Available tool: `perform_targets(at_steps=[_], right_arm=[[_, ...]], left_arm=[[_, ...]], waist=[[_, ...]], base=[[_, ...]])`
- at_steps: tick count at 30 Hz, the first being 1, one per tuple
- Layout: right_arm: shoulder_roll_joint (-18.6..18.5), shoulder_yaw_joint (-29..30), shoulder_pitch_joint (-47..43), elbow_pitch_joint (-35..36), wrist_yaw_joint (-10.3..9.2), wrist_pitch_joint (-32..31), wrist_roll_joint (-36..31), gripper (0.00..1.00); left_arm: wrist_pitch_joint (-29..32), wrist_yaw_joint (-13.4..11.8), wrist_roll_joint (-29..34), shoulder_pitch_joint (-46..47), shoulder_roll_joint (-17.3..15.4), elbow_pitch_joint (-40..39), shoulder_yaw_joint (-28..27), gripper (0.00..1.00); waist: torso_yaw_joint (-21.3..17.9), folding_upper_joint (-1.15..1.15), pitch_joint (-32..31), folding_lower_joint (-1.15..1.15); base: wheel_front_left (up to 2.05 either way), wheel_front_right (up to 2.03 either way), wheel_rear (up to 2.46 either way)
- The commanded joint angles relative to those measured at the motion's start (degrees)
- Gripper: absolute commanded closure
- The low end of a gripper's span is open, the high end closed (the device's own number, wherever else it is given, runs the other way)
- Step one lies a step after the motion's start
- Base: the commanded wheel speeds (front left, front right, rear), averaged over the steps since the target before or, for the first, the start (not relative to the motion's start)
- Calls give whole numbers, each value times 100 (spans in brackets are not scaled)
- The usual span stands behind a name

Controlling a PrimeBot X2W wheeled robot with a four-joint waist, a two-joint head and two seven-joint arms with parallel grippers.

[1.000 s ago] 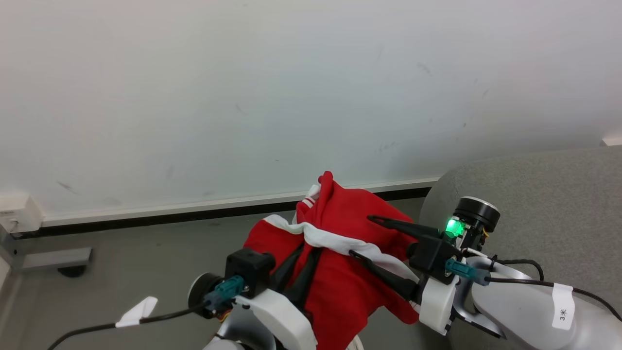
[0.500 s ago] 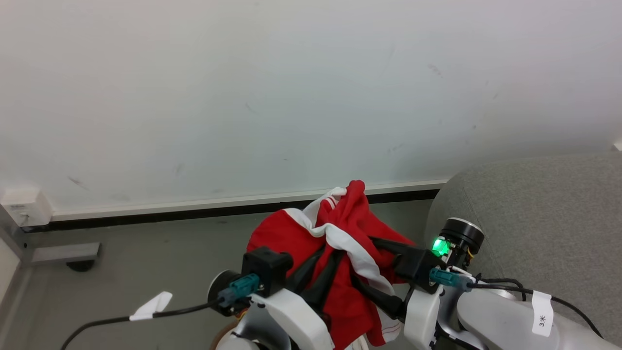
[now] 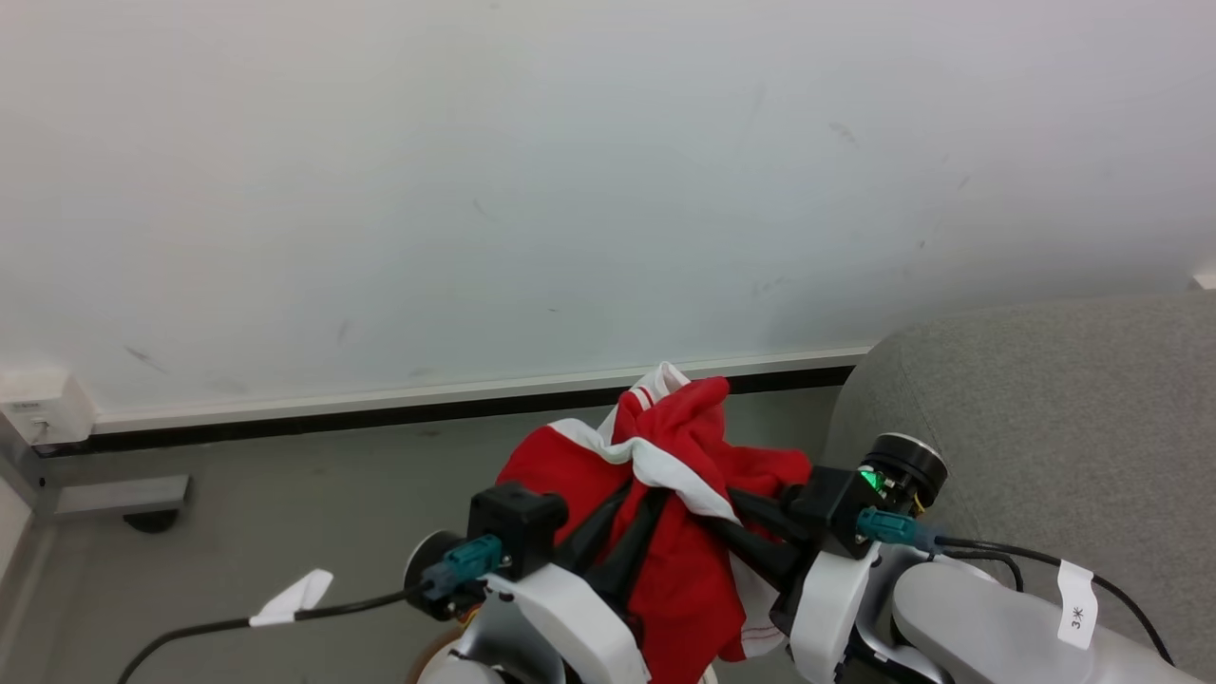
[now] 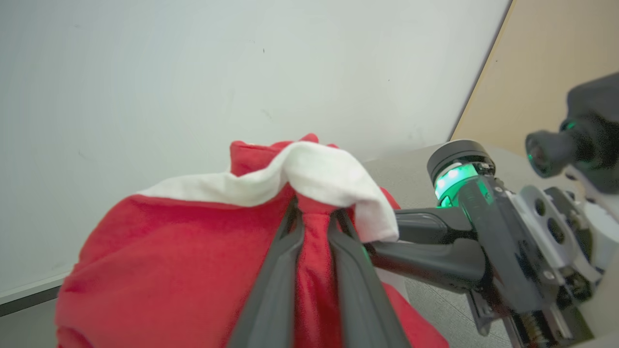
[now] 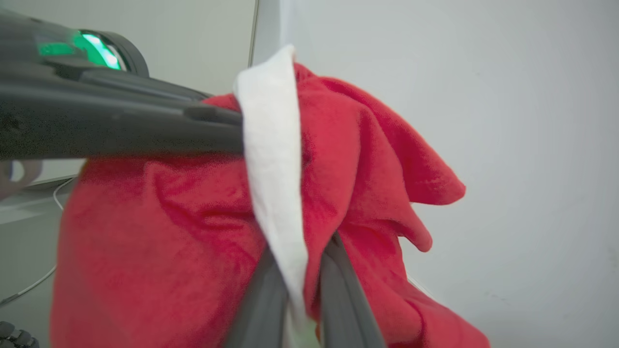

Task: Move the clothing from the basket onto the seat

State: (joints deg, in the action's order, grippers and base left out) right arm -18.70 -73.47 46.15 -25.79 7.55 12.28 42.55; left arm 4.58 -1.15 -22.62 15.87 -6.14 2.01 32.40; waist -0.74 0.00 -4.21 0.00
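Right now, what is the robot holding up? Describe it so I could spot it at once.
Look below the pale wall, just left of the big grey seat. There the left gripper and right gripper both pinch a bunched soft red garment. Its bright red with a white trim band stands out against the grey and white around it.

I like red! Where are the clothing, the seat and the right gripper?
clothing (image 3: 551, 465): head view, red part left of white band.
seat (image 3: 1045, 399): head view, grey cushion surface.
right gripper (image 5: 302, 261): right wrist view, between fingertips.
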Motion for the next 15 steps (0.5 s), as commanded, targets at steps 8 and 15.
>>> perform_targets(at_steps=[8,15], right_arm=[[-15,11,135,-29,-12,190,466,100],[-76,11,325,-120,-12,284,819,100]], left_arm=[[-81,-58,40,-6,-82,146,31,0],[-28,-31,58,-59,-162,221,91,0]], waist=[[-20,0,14,0],[-24,0,16,0]], base=[[0,0,0],[0,0,0]])
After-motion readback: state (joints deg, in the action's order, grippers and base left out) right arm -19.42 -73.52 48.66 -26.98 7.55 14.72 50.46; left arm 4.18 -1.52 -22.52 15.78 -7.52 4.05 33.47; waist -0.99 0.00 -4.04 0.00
